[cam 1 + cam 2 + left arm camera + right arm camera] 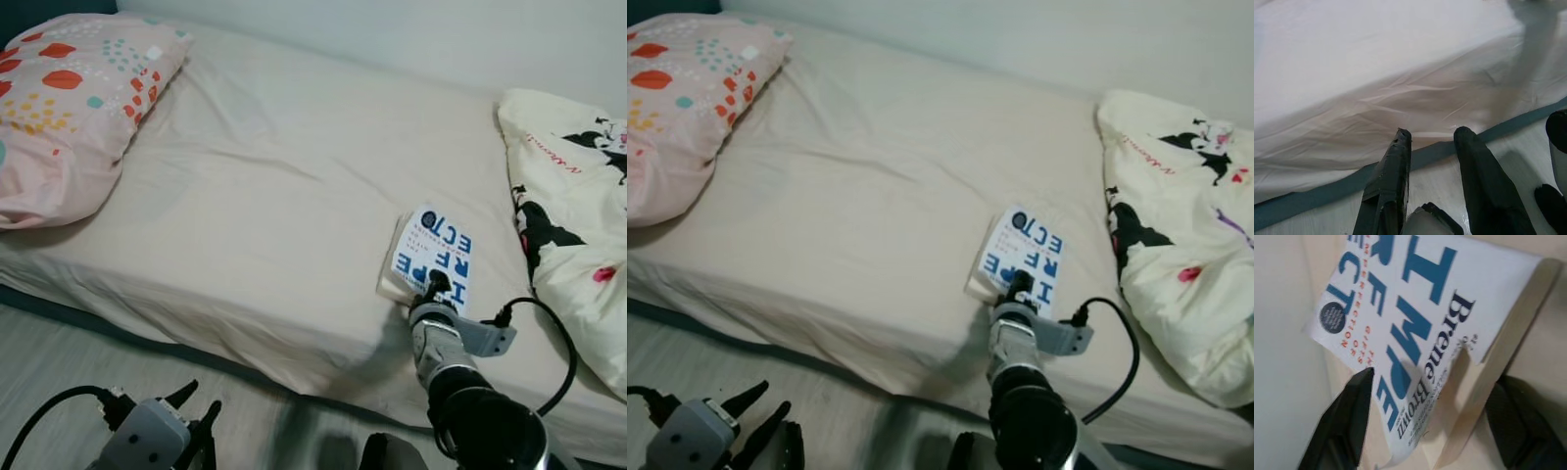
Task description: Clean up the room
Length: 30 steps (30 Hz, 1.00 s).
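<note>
A white book (437, 253) with blue lettering lies on the cream bed sheet (265, 186), close to the bed's front edge and right of the middle. My right gripper (432, 287) reaches over that edge to the book's near end. In the right wrist view the book (1415, 323) sits between the two black fingers (1342, 421), which stand open on either side of it, one by the cover and one by the page edge. Low on the left, my left gripper (196, 401) hangs open over the floor in front of the bed, with nothing in it.
A pink pillow (69, 108) with coloured dots lies at the bed's left end. At the right end a bunched cream blanket (578, 225) with black cartoon prints sits near the book. A pale wall (392, 29) runs behind the bed. Grey wood floor (59, 352) lies in front.
</note>
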Tool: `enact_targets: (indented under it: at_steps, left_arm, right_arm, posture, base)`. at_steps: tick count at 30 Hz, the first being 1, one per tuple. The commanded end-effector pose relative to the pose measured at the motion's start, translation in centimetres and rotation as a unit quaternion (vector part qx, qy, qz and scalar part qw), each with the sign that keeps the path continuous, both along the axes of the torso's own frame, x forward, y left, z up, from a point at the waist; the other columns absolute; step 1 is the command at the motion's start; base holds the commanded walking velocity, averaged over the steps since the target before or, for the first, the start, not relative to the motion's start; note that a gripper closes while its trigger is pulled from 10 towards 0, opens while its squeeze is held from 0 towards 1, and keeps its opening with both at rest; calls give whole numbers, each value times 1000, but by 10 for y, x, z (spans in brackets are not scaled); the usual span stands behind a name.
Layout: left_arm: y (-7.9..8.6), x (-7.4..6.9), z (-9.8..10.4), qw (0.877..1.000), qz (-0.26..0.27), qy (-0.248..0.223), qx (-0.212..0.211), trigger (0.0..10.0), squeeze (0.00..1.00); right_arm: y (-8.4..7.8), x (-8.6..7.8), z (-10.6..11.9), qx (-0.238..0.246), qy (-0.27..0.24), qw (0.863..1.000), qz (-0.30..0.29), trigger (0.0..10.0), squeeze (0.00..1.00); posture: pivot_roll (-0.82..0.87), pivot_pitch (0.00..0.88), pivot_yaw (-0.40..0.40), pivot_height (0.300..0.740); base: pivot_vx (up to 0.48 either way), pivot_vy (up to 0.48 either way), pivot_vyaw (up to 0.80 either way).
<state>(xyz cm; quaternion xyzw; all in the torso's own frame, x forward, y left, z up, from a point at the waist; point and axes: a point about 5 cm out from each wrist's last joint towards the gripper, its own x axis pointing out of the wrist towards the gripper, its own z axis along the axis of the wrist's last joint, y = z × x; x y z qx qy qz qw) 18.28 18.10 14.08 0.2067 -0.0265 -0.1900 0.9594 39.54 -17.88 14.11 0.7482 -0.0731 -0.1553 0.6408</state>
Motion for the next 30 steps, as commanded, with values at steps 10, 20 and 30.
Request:
enact_targets:
  at_steps: [10,20,30]
  left_arm:
    - [2,-3,-3,1000,3,13,4,10000,0]
    - [0,9,-8,1000,18,4,-4,10000,0]
    - [-4,35,-30,997,69,24,-31,10000,0]
  right_arm:
    - [-5,-4,-8,19,4,1000,-16,0,0]
    - [-8,-3,-6,15,-6,1000,-19,0,0]
    - [-4,0,4,-61,-33,997,16,0,0]
  posture:
    - [338,350,-59,562]
    - [311,294,-63,562]
    - [229,200,-75,562]
  base:
    - [0,0,0]
    - [0,0,0]
    - [0,0,0]
